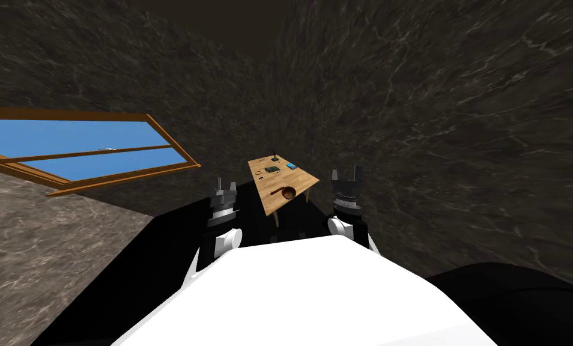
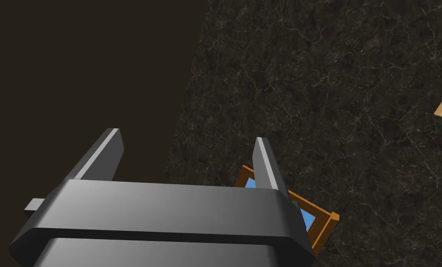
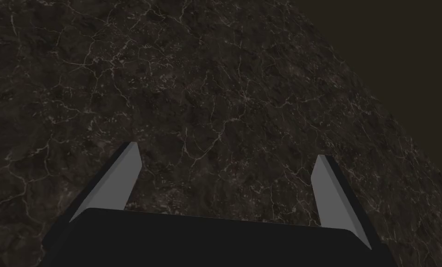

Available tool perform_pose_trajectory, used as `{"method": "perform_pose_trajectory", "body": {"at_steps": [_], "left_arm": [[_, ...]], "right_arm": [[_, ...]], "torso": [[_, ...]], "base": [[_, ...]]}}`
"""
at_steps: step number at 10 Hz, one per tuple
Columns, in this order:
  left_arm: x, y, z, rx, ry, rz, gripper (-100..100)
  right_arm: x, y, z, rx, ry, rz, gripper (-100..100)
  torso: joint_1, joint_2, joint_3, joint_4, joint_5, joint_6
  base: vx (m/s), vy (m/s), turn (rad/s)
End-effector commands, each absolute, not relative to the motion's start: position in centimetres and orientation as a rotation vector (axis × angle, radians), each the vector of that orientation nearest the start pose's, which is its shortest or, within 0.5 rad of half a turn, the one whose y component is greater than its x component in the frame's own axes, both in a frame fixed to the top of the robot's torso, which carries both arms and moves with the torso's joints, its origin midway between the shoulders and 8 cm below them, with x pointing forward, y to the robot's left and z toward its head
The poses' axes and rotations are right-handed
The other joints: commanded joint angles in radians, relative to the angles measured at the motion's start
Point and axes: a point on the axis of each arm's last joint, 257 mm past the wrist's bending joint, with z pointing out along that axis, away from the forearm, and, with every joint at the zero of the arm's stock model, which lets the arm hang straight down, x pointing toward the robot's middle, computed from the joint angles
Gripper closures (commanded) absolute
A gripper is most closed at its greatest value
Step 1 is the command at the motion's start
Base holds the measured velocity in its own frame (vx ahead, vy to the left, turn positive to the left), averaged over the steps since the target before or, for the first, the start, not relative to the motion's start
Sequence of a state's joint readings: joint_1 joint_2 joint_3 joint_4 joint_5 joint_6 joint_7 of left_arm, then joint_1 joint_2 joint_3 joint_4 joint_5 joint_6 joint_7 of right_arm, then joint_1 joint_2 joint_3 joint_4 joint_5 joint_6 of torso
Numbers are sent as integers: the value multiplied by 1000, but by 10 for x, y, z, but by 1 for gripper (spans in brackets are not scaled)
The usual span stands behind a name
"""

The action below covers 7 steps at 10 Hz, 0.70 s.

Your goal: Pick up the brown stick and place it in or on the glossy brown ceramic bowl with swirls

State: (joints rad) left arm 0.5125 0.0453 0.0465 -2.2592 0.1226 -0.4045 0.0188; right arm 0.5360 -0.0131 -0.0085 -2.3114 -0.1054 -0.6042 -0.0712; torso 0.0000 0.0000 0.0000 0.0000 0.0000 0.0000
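**Both arms raised with fingers spread, well short of the table [image 1: 266, 201]**

A dark marbled surface [image 1: 459, 120] surrounds the table on every side. A wooden-framed window [image 1: 87, 150] showing blue lies well off to the table's left. The table is light wood and stands ahead, between the two arms and well apart from both.

The left gripper [image 1: 225, 185] is raised on the table's left side, pointing forward. Its two fingers [image 2: 102, 155] stand wide apart with nothing between them. The right gripper [image 1: 346, 174] is raised on the table's right side in much the same pose. Its fingers [image 3: 118, 178] are also parted and empty, facing the marbled surface.

Near the table's closer end sits the brown bowl [image 1: 289, 193]. The brown stick [image 1: 274, 193] lies on the tabletop just beside it, on the side toward the left gripper. Whether the two touch cannot be told. A few small items [image 1: 271, 170] lie toward the table's far end.
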Motion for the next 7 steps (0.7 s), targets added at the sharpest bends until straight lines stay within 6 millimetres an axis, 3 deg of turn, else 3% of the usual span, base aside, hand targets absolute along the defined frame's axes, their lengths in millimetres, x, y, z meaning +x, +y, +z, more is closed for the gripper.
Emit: {"method": "perform_pose_trajectory", "body": {"at_steps": [1,7], "left_arm": [[363,312,-13,-805,698,-1301,-100],[393,340,-53,-870,873,-1192,-100]], "right_arm": [[314,-294,46,651,464,1434,0],[314,-294,46,651,464,1434,0]], "torso": [[0,0,0,0,0,0],[0,4,2,1,0,0]], "base": [[-27,-6,-79],[-59,-9,-127]]}}
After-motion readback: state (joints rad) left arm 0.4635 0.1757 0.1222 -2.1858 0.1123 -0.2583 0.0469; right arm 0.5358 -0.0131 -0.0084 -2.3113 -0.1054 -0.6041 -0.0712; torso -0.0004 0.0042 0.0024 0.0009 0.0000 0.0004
